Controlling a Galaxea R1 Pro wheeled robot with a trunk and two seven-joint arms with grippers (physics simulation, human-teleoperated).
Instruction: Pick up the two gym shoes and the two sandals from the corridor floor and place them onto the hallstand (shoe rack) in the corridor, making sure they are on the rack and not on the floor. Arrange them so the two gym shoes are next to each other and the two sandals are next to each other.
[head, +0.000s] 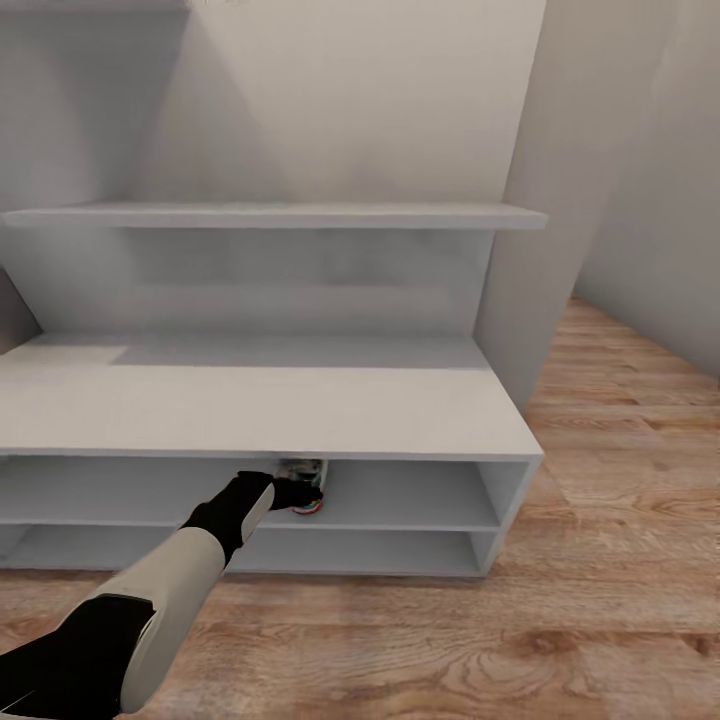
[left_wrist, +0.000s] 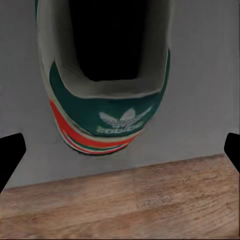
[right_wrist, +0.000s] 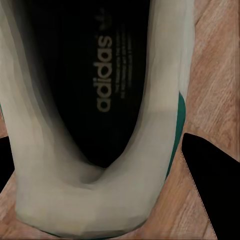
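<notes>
One gym shoe (head: 308, 487), white with green and red-orange heel, stands on the upper low shelf of the pale grey hallstand (head: 250, 410). Its heel (left_wrist: 107, 117) faces my left gripper (head: 288, 492), which is open just behind it, one finger (left_wrist: 11, 155) on each side and clear of the shoe. The second gym shoe (right_wrist: 95, 100) is seen from above, its dark inside up, over the wood-plank corridor floor (right_wrist: 220, 75). My right gripper (right_wrist: 107, 185) is shut on its heel end, fingers (right_wrist: 210, 190) pressed to both sides. The sandals are out of view.
A floating shelf (head: 280, 215) hangs above the bench top. The lower shelf level (head: 370, 550) lies under the shoe's level. A grey wall corner (head: 540, 250) stands right of the hallstand, with corridor floor (head: 620, 560) in front and to the right.
</notes>
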